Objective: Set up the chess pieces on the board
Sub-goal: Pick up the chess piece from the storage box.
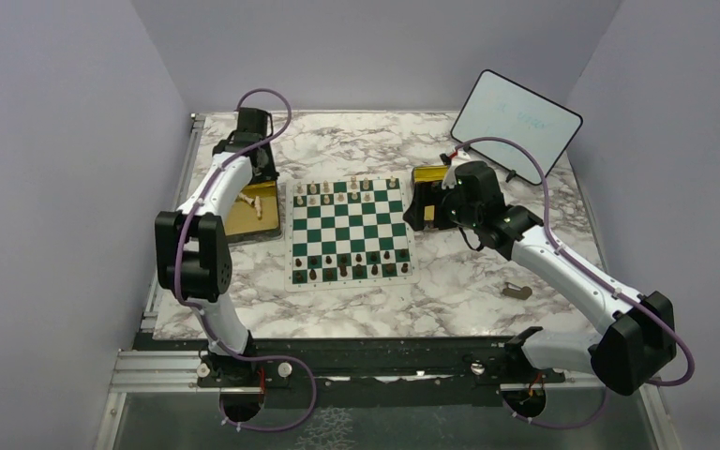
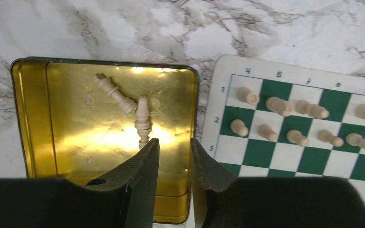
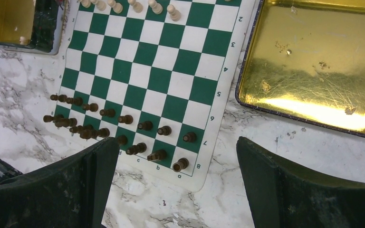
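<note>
- Chess pieces [image 3: 145,126] stand on the board [image 3: 171,85] on the tabletop [image 3: 19,71]; two cream ones [image 2: 142,118] lie in the left gold tray [image 2: 52,142].
- Left jaws, narrowly parted, empty, above that tray.
- Right jaws wide, empty, beside another gold tray [image 3: 313,71].

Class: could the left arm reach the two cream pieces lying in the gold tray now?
Probably yes: the left gripper hangs over the gold tray, jaws partly open, and nothing covers the two cream pieces. They seem to touch, which may hamper gripping.
</note>
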Action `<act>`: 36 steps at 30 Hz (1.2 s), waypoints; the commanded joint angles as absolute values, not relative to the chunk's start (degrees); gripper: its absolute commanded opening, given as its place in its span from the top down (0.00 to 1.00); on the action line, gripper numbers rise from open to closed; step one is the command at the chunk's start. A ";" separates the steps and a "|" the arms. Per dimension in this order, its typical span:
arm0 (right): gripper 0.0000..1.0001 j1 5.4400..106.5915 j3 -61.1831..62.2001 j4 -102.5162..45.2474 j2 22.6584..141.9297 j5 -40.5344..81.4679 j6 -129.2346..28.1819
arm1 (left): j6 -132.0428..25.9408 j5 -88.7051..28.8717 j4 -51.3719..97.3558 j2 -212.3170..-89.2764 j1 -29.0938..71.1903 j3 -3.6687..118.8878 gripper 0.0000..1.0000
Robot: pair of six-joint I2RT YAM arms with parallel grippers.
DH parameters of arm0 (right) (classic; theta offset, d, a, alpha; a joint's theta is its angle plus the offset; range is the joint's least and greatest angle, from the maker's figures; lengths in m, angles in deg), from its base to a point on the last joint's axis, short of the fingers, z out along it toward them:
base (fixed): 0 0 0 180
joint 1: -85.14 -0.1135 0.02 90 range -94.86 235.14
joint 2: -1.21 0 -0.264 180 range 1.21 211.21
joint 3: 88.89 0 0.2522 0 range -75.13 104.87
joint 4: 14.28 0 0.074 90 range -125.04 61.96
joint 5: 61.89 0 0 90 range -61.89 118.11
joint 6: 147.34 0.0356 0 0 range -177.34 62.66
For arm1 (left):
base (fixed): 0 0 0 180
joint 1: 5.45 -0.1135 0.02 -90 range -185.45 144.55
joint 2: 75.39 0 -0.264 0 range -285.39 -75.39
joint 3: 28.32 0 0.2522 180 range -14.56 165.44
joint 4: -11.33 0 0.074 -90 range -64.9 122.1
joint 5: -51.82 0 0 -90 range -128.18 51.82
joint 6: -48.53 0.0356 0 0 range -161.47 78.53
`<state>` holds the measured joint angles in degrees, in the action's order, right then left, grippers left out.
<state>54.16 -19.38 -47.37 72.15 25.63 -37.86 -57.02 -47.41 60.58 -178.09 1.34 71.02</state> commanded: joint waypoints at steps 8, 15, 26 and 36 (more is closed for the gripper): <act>0.00 54.49 -18.73 -46.04 72.56 24.16 -37.13 | -55.56 -44.35 53.94 -177.49 -4.92 62.01 0.70; 0.00 54.54 -17.90 -46.88 72.75 24.68 -37.57 | -54.44 -41.95 51.92 -180.75 -4.93 60.94 0.71; 0.00 54.49 -17.72 -47.12 72.86 24.62 -37.39 | -55.01 -43.16 51.45 -182.90 -6.68 60.15 0.68; 0.00 54.50 -18.02 -47.19 72.41 24.94 -37.29 | -55.03 -42.02 50.79 -184.11 -6.68 59.50 0.68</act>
